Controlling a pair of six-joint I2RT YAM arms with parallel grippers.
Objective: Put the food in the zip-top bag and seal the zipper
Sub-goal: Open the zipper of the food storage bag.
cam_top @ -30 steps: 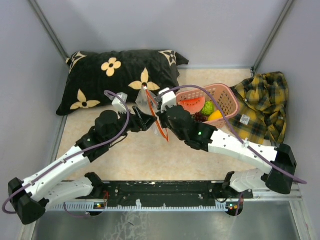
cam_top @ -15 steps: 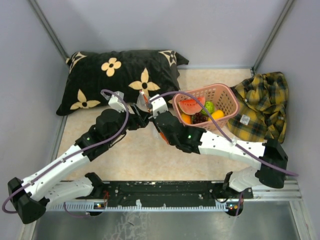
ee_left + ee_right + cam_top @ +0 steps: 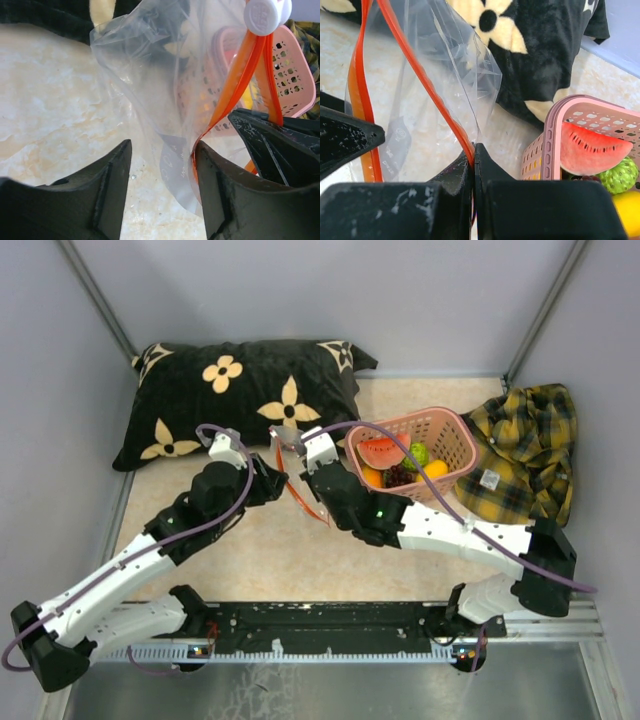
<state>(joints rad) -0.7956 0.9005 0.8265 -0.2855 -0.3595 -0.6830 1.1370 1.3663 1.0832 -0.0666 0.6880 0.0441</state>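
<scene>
**Bag hangs on one pinch: slip and finger clash are the risks**

Right gripper (image 3: pixel 473 150) is pressed together on the zipper (image 3: pixel 427 85), one lip only. Left gripper (image 3: pixel 162 147) is spread, with zip-top bag (image 3: pixel 145 65) film hanging between its fingers and nothing clamped. The bag is off the table (image 3: pixel 270 550), held up between the two wrists, just in front of the pillow (image 3: pixel 200 390). The food (image 3: pixel 400 462) all sits in the pink basket (image 3: pixel 455 435); none is in the bag.

Risks:
- One grip on a thin strip: a tug probably slides it out and the bag drops.
- If left closes where it is, it likely catches film, not the free lip, which lies against its finger nearest the right gripper. The mouth then collapses instead of opening.
- The grippers look nearly touching in the left wrist view, so a close or a spread could knock fingers.
- White slider (image 3: pixel 265 15) sits at the strip's end. Pulling the lips apart near it could strain it.

Room: pillow right behind, basket just beside the right wrist, plaid cloth (image 3: pixel 525 445) beyond that. Open table is on the near side and to the left, so move that way.
</scene>
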